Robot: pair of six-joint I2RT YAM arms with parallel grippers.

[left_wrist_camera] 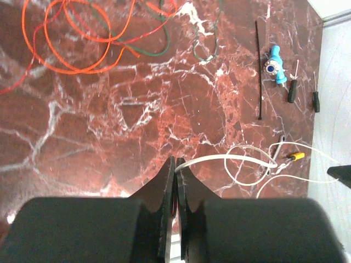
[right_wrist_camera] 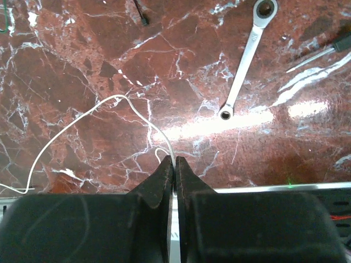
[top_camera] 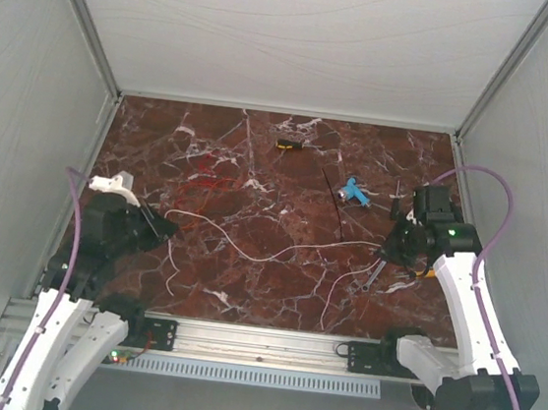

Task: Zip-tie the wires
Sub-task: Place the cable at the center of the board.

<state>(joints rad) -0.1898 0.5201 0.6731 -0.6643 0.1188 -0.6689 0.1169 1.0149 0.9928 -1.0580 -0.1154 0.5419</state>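
A long white wire [top_camera: 248, 255] lies across the marble table between my two grippers. My left gripper [top_camera: 163, 224] is shut on it well in from one end; the wire leaves its fingertips in the left wrist view [left_wrist_camera: 219, 159]. My right gripper [top_camera: 385, 249] is shut on it well in from the other end, and the wire curves away left of it in the right wrist view [right_wrist_camera: 109, 104]. Red and orange wires [top_camera: 208, 173] lie in loose loops at the back left, with a green strand [left_wrist_camera: 159, 50] among them. The black zip tie [top_camera: 335, 194] lies straight beside a blue tool, free of both grippers; it also shows in the left wrist view [left_wrist_camera: 259, 71].
A blue tool [top_camera: 355, 192] lies right of the zip tie. A black-and-yellow screwdriver [top_camera: 289, 145] lies at the back centre. A silver wrench [right_wrist_camera: 244, 60] lies near my right gripper, and two small screwdrivers [left_wrist_camera: 292, 90] lie by the right wall. Grey walls enclose the table.
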